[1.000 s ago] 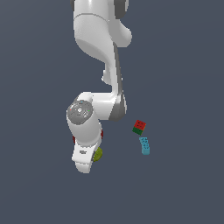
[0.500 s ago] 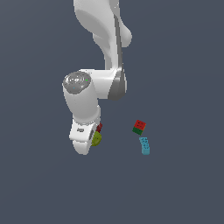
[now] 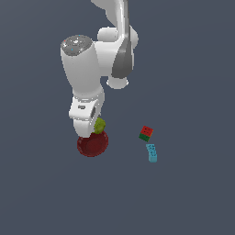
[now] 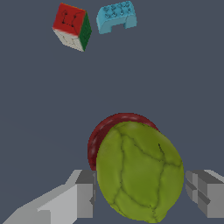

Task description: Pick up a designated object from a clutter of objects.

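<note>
White arm: your Panda arm (image 3: 85, 69) fills the upper middle of the exterior view, wrist turned down over the clutter on the grey counter (image 3: 193, 193).
Step in hand: you look to be in the lift, with the lump already between the fingers; I judge this from the wrist view, where it sits large and close while the bowl shows behind it.
Claw: the claw (image 4: 140, 192) has one finger (image 4: 78, 199) on each side of the lump, close against it, apparently gripping; true contact on the far finger I cannot confirm.
Next move: you need a steady straight rise, keeping the squeeze, clear of the bowl's rim.
Dark red ribbed bowl: the bowl (image 3: 92, 144) lies just under the claw in the exterior view.
Red-and-green block: the block (image 3: 146, 133) sits well apart, toward the exterior view's right.
Cyan studded brick: the brick (image 3: 152, 153) lies just beside the block.
Yellow-green lump: the lump (image 4: 139, 171) is olive, rounded, veined with dark creases, smaller than the bowl; it peeks out beside the claw (image 3: 99, 125).
</note>
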You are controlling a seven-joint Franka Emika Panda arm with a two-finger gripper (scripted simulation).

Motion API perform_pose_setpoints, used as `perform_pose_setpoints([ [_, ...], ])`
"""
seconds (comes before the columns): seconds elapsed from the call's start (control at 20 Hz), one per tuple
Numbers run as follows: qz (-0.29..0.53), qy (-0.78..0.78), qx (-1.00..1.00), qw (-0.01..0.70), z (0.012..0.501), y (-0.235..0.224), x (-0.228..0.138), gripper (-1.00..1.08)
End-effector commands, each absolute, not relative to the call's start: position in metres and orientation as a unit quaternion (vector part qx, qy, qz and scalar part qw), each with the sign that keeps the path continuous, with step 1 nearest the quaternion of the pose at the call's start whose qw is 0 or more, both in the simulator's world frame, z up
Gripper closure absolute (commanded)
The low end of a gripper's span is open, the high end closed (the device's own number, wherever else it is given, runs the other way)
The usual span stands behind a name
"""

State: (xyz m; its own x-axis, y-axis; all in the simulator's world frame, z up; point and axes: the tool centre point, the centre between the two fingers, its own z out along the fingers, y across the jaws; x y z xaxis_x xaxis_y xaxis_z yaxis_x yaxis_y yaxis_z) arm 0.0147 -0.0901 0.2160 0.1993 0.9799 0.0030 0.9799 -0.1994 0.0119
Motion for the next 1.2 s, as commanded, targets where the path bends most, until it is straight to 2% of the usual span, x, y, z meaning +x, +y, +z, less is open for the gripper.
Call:
perform_pose_setpoints([
  [0.0, 0.005, 0.633, 0.774, 0.004, 0.235, -0.091, 0.001, 1.08],
  [0.75, 0.003, 0.632, 0.775, 0.001, 0.349, -0.096, -0.086, 1.08],
  [1.15, 0.001, 0.631, 0.776, 0.000, 0.398, -0.099, -0.121, 1.08],
])
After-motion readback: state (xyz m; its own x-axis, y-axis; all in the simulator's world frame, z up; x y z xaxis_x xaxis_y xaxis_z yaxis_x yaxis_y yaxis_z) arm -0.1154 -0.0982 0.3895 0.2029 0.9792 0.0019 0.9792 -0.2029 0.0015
